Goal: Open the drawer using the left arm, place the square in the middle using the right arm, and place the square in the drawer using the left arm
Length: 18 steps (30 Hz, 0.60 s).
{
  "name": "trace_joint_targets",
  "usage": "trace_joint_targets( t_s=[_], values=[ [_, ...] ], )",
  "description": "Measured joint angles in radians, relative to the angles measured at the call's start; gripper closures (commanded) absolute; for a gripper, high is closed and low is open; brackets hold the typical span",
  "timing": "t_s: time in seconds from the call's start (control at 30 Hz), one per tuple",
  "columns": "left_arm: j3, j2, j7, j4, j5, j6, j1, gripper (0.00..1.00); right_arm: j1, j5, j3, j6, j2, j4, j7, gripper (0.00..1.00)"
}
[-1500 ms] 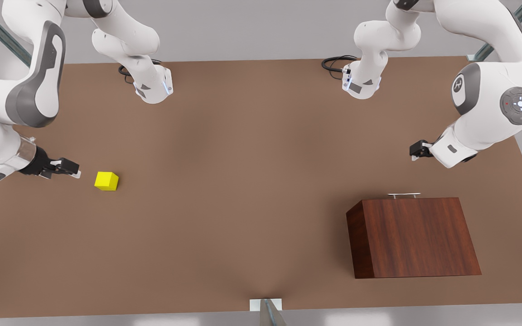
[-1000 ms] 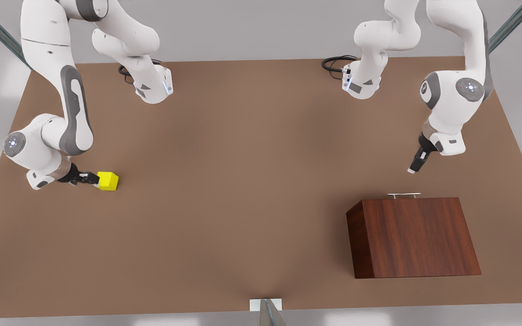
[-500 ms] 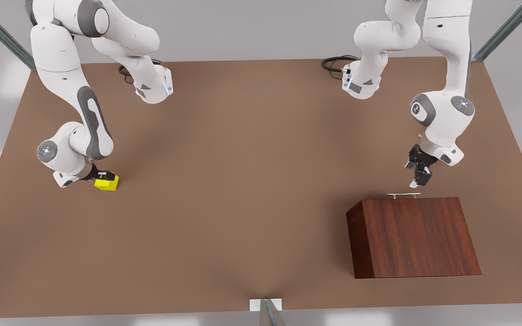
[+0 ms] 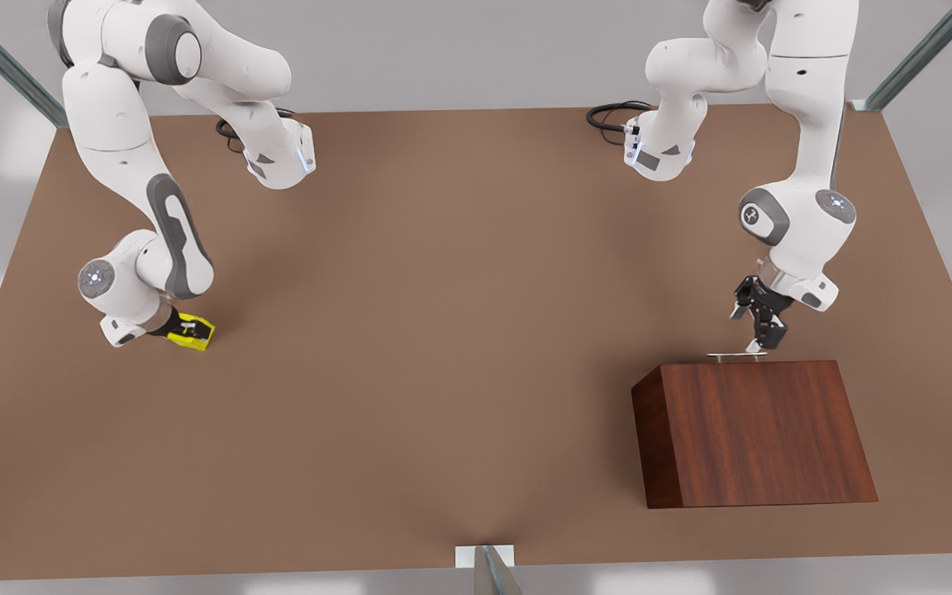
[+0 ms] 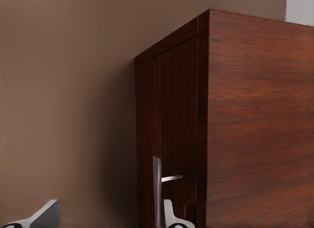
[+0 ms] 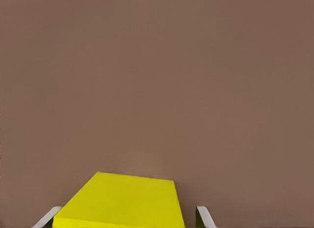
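Drawer is shut, flush in the cabinet at the near right of the table in the front view. Its slim handle runs left-right along the far face, so the pull direction is toward the far edge. In the left wrist view the handle sits between the two fingertips.

Left gripper is at the handle, jaws spread with a clear gap, bar not yet pinched. Judgement: close squarely across the bar near its centre, then pull straight along the drawer's slide axis; an off-centre or angled pull may cock the drawer or slip off the thin bar.

Square lies at the far left of the table, well apart from the cabinet. It has no long axis; its faces look roughly aligned with the jaws in the right wrist view.

Right gripper is down over it, jaws spread, a finger on either side; contact cannot be confirmed. Judgement: close on opposite flat faces, lift clear before carrying toward the middle of the table.
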Motion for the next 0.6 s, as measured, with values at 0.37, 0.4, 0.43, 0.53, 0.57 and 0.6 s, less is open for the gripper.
trace_joint_targets(
  t_s=[0.37,0.4,0.43,0.53,0.57,0.6],
  values=[
    [-0.009,0.053,0.000,0.025,-0.019,0.017,0.000,0.00,0.012,0.007,0.000,-0.077,0.012,0.038,-0.003,0.42],
    [-0.010,0.058,0.000,0.025,-0.021,0.017,0.000,0.00,0.014,0.008,0.000,-0.077,0.011,0.038,-0.004,0.42],
    [-0.011,0.058,0.000,0.025,-0.021,0.017,0.000,0.00,0.014,0.008,0.000,-0.077,0.011,0.038,-0.004,0.42],
    [-0.011,0.058,0.000,0.023,-0.026,0.010,0.000,0.00,0.015,0.010,0.005,-0.116,-0.027,0.041,0.005,0.42],
    [-0.011,0.057,0.000,0.022,-0.027,0.006,-0.001,0.00,0.017,0.010,0.015,-0.150,-0.051,0.040,0.016,0.42],
    [-0.011,0.056,-0.001,0.022,-0.029,0.002,-0.002,0.00,0.016,0.010,0.041,-0.175,-0.072,0.038,0.063,0.42]
  ],
)
